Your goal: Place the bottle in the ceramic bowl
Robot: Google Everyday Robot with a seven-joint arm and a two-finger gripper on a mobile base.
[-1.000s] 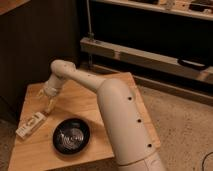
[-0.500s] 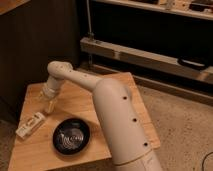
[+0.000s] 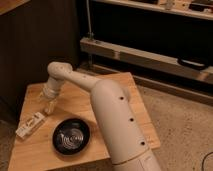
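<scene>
The bottle (image 3: 31, 125), small, flat and cream-white, lies on its side near the left front of the wooden table (image 3: 115, 87). The ceramic bowl (image 3: 71, 136), black and glossy with rings inside, sits to the right of the bottle near the front edge and has nothing in it. My white arm reaches across the table from the lower right. The gripper (image 3: 50, 106) points down over the table, just behind and to the right of the bottle, apart from it. It is open and holds nothing.
A dark wooden cabinet (image 3: 35, 45) stands behind and left of the table. A metal shelf rail (image 3: 150, 57) runs along the back right. Speckled floor (image 3: 185, 130) lies to the right of the table.
The gripper has come down and slightly forward, closer to the bottle. Bottle and bowl have not moved.
</scene>
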